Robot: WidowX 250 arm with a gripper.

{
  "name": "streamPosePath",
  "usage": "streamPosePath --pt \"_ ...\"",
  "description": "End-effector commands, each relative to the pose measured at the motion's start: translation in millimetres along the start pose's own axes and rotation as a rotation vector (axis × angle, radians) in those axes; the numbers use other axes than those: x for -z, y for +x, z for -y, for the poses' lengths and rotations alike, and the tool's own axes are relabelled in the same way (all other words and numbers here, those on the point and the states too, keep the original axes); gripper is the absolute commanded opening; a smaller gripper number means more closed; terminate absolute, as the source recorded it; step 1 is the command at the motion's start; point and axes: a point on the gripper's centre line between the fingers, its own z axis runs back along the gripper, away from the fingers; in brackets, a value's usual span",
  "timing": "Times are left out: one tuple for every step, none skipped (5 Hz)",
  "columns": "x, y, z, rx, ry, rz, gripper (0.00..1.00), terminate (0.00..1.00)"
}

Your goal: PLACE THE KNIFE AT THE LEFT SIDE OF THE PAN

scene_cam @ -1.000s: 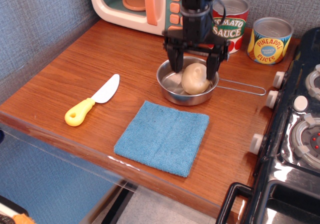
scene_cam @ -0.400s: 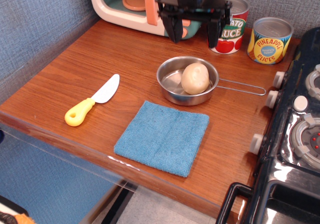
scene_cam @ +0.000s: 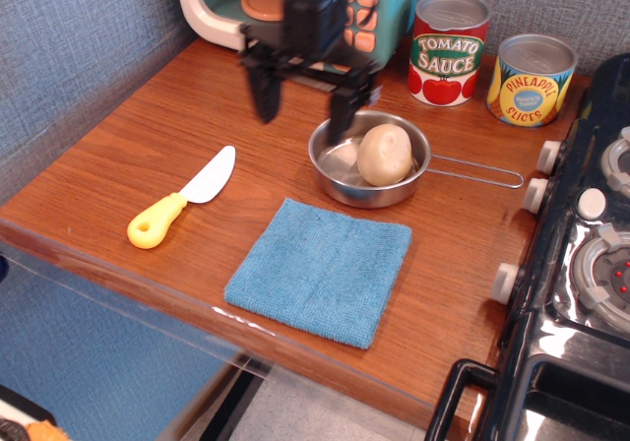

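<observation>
Knife [scene_cam: 184, 199] lies flat on the desk [scene_cam: 118, 146], well left of the pan [scene_cam: 368, 158] and untouched, blade pointing up-right toward it, so grasp, carry and placement closer beside the pan's left rim all look undone. Pincer [scene_cam: 303, 106] hangs empty, prongs spread wide, above the desk just left of the pan. Arm above the pincer is cut off at the top edge, and it hides part of the toy microwave [scene_cam: 221, 3] behind.
</observation>
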Motion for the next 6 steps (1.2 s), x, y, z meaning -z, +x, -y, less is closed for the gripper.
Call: streamPosePath --pt "26 -47 -50 0.019 -0.023 -0.001 1.0 0.0" --pt "53 -64 -68 0.011 -0.096 -0.013 1.0 0.0" --pt "64 -67 -76 0.038 -0.134 0.046 1.0 0.0" --pt "71 -60 -74 0.062 -0.15 0.077 1.0 0.0" --pt "75 -59 -70 0.068 -0.142 0.053 1.0 0.0" --pt "81 -57 -63 0.076 -0.12 0.03 0.0 0.0"
